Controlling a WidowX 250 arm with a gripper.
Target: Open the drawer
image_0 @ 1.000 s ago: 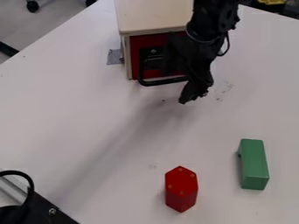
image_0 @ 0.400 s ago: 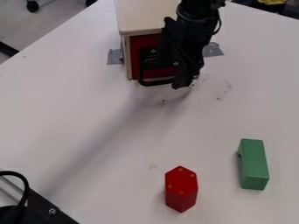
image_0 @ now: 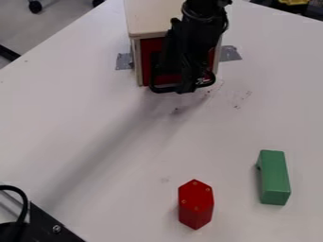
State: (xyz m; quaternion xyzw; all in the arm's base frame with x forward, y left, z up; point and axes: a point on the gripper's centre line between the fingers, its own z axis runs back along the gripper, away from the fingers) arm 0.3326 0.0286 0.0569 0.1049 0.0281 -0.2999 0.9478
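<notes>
My black gripper is at the bar handle of the red drawer, likely for pulling; spread or pinching, I cannot tell.

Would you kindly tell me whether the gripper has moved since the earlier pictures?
Yes, the gripper has moved left and slightly up in the view, from the right end of the unmoved handle to near its middle.

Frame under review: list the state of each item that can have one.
Drawer: shut.
Drawer handle: bracket sticking out level, gripper down over it.
Red block: standing on end.
Green block: lying on its long side.
Grey tape: stuck to the table.
</notes>
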